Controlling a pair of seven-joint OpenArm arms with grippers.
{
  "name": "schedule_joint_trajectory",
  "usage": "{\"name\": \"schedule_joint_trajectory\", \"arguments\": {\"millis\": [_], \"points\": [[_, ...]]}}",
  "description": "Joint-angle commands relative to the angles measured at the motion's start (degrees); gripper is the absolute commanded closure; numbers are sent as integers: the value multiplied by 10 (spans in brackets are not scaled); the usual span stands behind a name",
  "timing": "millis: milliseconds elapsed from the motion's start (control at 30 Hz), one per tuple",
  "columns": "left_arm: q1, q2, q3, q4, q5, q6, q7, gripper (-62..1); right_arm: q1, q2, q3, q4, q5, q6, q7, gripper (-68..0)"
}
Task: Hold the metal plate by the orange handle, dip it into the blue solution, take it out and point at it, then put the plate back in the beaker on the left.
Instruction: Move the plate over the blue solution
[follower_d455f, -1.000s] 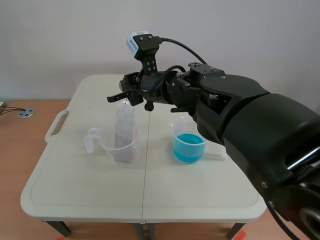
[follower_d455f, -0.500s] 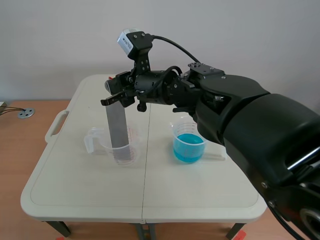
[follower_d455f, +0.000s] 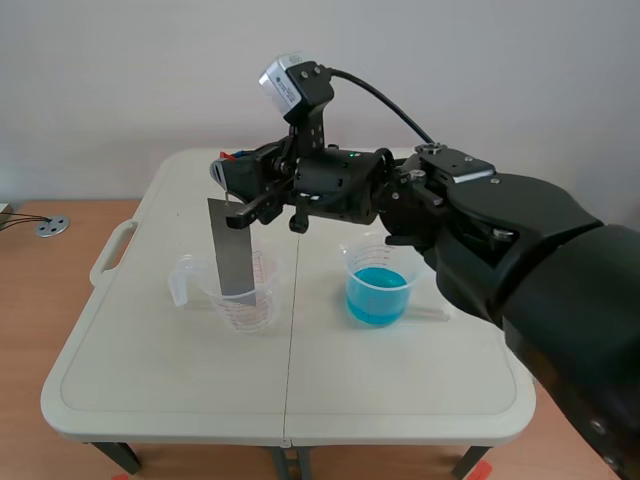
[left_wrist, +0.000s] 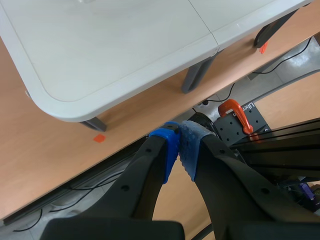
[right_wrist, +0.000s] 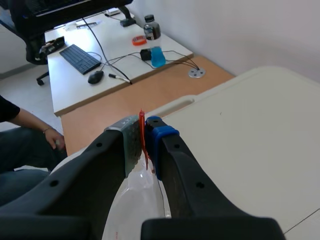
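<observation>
My right gripper (follower_d455f: 238, 183) hangs high over the left side of the table, shut on the thin orange handle (follower_d455f: 232, 157) of the grey metal plate (follower_d455f: 232, 245). The plate hangs straight down, its lower end still inside the clear left beaker (follower_d455f: 245, 300). In the right wrist view the orange handle (right_wrist: 142, 131) is pinched between the pads, with the clear beaker (right_wrist: 137, 202) below. The beaker of blue solution (follower_d455f: 378, 288) stands to the right, apart from the plate. My left gripper (left_wrist: 179, 146) is shut on nothing, off the table's corner, above the floor.
The white folding table (follower_d455f: 160, 380) has a carry handle (follower_d455f: 108, 255) at its left edge. Beyond the table stands a desk (right_wrist: 100, 60) with a keyboard, a mouse and bottles; a person's arm (right_wrist: 22, 132) is beside it. An orange clamp (left_wrist: 236, 111) sits on the robot's base.
The right gripper has closed on the plate's handle and shifted slightly left and up. The plate now hangs with its flat face showing, lower end in the left beaker.
</observation>
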Motion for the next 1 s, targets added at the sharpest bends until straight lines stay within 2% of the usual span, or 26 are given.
{"name": "schedule_joint_trajectory", "arguments": {"millis": [0,633,833,967], "points": [[2,1,-3,7,-4,-1,-7,-21,5,5,3,32,12,1,11,-15],[2,1,-3,7,-3,-1,-6,-21,-38,66,8,226,12,0,-24,-15],[2,1,-3,7,-3,-1,-6,-21,-38,92,28,288,23,0,-42,-15],[2,1,-3,7,-3,-1,-6,-21,-38,115,45,325,49,0,-55,-15]]}}
